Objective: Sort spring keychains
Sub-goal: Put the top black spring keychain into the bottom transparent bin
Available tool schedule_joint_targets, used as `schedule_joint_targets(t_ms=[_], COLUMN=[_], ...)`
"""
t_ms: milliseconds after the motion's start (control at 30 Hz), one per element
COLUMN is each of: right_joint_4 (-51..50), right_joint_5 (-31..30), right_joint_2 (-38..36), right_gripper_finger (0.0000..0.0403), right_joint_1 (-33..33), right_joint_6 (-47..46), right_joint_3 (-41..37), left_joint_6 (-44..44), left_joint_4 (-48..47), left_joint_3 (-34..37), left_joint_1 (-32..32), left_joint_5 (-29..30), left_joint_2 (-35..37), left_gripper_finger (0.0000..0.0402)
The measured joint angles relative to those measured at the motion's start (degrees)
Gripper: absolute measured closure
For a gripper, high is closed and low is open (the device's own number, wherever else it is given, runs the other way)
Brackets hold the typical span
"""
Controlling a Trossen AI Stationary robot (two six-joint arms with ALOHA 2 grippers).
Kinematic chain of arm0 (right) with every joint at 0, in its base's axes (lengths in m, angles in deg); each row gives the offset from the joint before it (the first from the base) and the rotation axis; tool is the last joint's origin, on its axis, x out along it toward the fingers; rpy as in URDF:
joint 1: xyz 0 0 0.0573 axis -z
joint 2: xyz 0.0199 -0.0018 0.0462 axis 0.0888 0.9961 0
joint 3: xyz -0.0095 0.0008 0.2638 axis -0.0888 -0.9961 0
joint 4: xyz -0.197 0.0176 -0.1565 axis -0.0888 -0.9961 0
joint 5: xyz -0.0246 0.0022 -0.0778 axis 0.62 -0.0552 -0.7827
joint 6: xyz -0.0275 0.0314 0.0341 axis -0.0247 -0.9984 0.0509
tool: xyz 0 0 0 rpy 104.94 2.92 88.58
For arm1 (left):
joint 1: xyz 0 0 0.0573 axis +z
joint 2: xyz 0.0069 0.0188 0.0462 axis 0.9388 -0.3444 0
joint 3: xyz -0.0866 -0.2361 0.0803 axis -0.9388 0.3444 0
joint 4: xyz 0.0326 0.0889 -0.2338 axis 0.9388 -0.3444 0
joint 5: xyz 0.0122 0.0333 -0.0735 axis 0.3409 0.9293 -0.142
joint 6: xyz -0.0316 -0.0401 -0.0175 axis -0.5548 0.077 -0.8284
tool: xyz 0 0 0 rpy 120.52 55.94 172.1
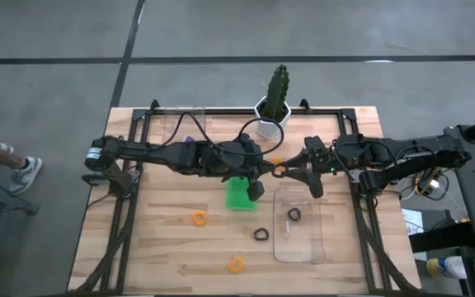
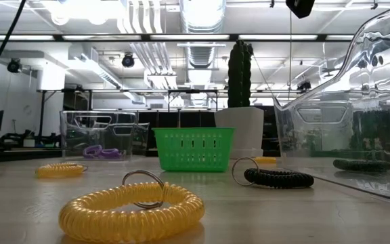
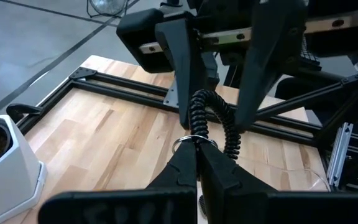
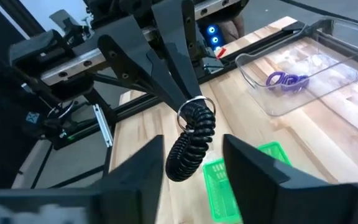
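Observation:
My left gripper point(image 3: 196, 152) is shut on a black spring keychain point(image 3: 215, 118), held in the air over the table's middle point(image 1: 275, 167). My right gripper point(image 4: 194, 165) faces it from the table's right and is open. Its two fingers point(image 3: 185, 68) stand on either side of the black coil point(image 4: 190, 146), and a gap shows on both sides. On the wood lie two orange keychains point(image 1: 198, 218) point(image 1: 236, 264) and a black one point(image 1: 261, 234). Another black one point(image 1: 293, 214) lies in the clear tray point(image 1: 312, 247). My left gripper pinches the keychain's metal ring point(image 3: 188, 140) between its two fingertips, coming level from the table's left. The black coil point(image 4: 194, 134) sticks out past the fingertips toward my right gripper, lifted clear of the table.
A green basket point(image 1: 237, 194) stands just nearer than the grippers. A second clear tray point(image 1: 180, 128) at the far left holds purple keychains point(image 4: 286, 79). A cactus in a white pot point(image 1: 275, 103) stands at the far edge. One more orange keychain point(image 2: 266, 160) lies near the pot.

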Motion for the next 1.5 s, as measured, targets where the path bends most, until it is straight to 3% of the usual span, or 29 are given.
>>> schedule_joint_targets(t_ms=[300, 767, 1100, 1300, 1400, 1500], right_joint_4=[0.0, 0.0, -0.3, -8.8, -16.1, -20.2], right_joint_5=[0.0, 0.0, 0.0, 0.3, 3.6, 12.4], right_joint_2=[0.1, 0.1, 0.1, -0.4, -0.9, -1.1], right_gripper_finger=[0.038, 0.0384, 0.0385, 0.0386, 0.0386, 0.0386], right_joint_1=[0.0, 0.0, 0.0, 0.0, 0.0, 0.0], right_joint_6=[0.1, 0.2, 0.2, -2.8, -5.6, -6.4], right_joint_3=[0.0, 0.0, 0.0, 0.0, 0.0, 0.0], left_joint_6=[-0.1, 0.0, 0.0, 2.0, 1.6, 1.1], left_joint_4=[0.1, 0.0, 0.2, -6.4, -12.8, -20.2], left_joint_3=[0.0, 0.0, 1.8, 1.9, 1.9, 1.9], left_joint_1=[0.0, 0.0, 0.1, 0.1, 0.2, 0.2], left_joint_5=[0.0, 0.1, 0.2, 0.2, 0.8, 2.8], left_joint_2=[0.0, 0.0, 0.0, 1.2, 2.4, 3.1], left_gripper_finger=[0.0396, 0.036, 0.0297, 0.0285, 0.0285, 0.0285])
